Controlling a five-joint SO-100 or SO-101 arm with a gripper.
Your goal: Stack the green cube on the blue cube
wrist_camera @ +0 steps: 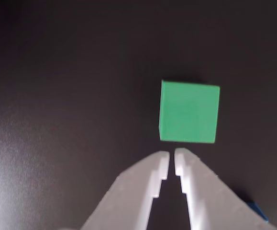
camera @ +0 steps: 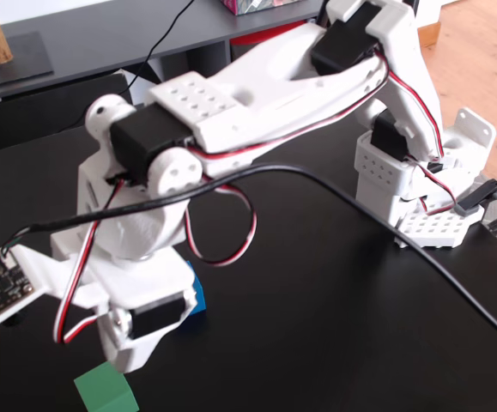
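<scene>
The gripper [wrist_camera: 171, 157] was seen nearly closed and empty; the light, rigid green cube [wrist_camera: 189, 112] was judged best pinched across opposite flat sides.

Wrist view close, downward; fixed view high, oblique, near.

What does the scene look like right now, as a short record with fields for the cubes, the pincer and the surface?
green cube: flat on the table, free, just ahead of the pincer tips in the wrist view
blue cube: on the table, mostly hidden behind the arm in the fixed view; apart from the green cube
pincer: tips nearly together, holding nothing
stack: not yet made
surface: dark matte table
arm: white, with black servos, reaching over both cubes
</scene>
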